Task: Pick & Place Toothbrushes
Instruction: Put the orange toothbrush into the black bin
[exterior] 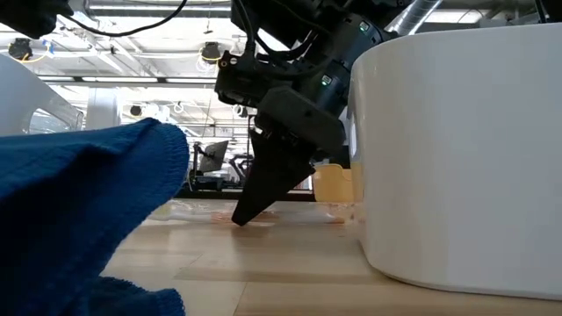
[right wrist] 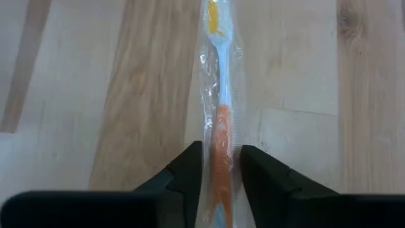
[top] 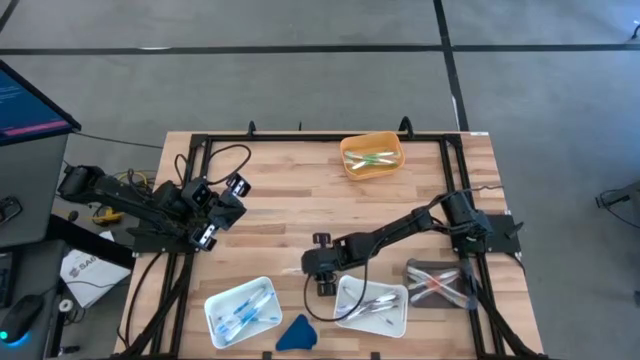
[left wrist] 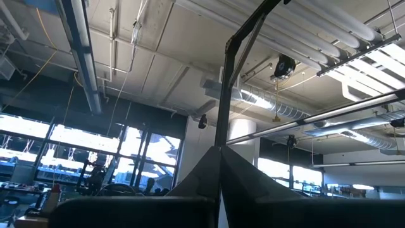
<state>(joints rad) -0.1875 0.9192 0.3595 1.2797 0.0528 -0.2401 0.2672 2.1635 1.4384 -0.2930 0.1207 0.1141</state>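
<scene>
Partly hidden, right fingers straddle a wrapped orange toothbrush; left fingers closed.

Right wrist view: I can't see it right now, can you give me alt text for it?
The right gripper has its two dark fingers on either side of an orange-and-white toothbrush in a clear plastic wrapper, which lies flat on the light wooden table. The brush's yellow-bristled head points away from the camera.
</scene>
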